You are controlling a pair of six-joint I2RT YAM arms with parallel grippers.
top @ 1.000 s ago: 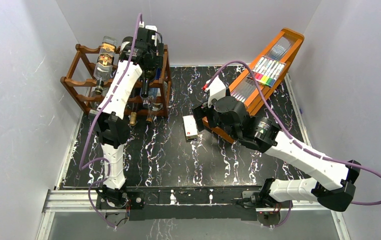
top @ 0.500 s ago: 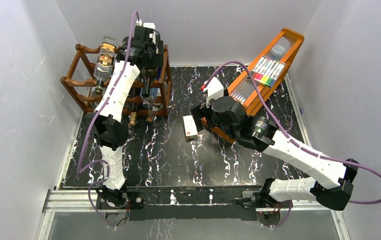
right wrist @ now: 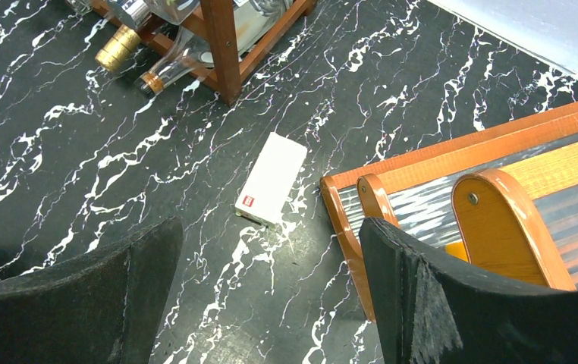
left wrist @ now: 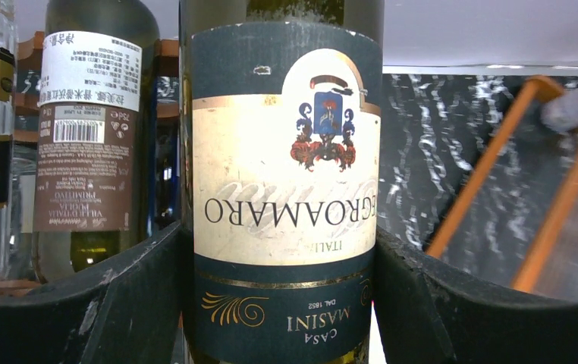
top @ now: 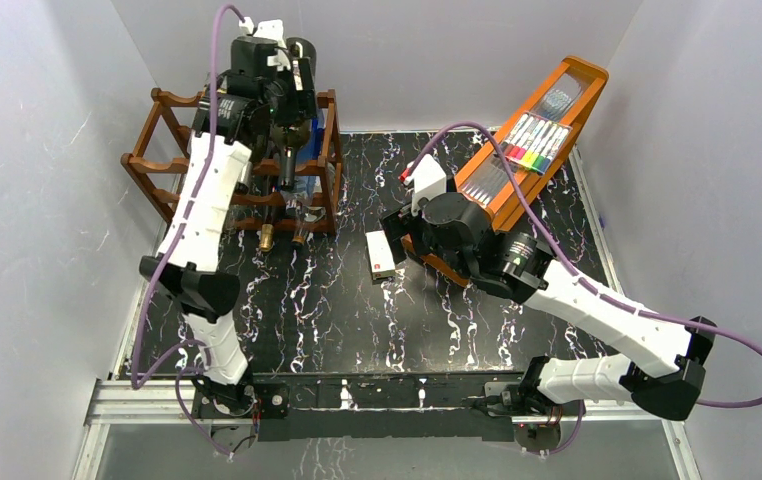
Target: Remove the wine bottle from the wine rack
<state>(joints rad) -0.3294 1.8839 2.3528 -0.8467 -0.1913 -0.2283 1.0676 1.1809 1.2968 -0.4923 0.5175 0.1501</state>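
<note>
Clamped across its cream paper label between the matte black fingers of the left gripper, at the top tier of the dark turned-post wine rack: cylindrical green-glass wine bottle; right gripper spread wide and empty above the white-veined black tabletop, near a flat white box.

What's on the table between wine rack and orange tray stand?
One small white box, lying flat; clear in the top and right-wrist views.
</note>
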